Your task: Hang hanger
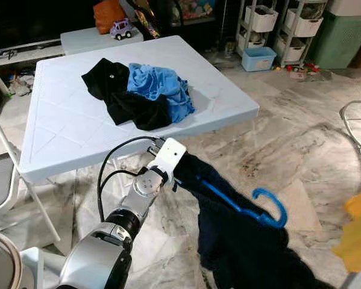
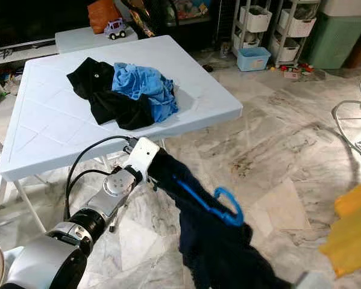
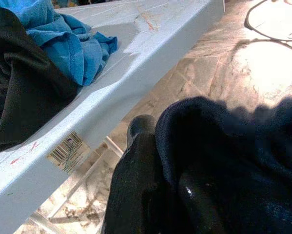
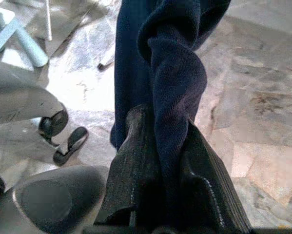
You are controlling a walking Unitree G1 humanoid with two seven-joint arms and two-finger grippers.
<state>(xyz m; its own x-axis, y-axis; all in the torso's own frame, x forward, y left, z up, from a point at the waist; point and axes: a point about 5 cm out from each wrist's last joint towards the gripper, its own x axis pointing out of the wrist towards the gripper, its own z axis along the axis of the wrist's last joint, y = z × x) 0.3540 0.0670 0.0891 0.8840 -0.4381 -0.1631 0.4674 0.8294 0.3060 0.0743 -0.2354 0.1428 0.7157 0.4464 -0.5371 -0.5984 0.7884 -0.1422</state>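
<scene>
The left gripper (image 1: 181, 170) and the right gripper (image 4: 160, 161) each have their fingers clenched on the dark navy garment (image 1: 240, 241), stretched between them above the marble floor (image 1: 301, 138) beside the table (image 1: 59, 138). The blue hanger (image 1: 252, 208) lies loosely threaded through the cloth, hook free; if the garment tilts or slackens, I judge it may slide out and drop

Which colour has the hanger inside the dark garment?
Blue; the hanger shows best in the left eye view.
</scene>
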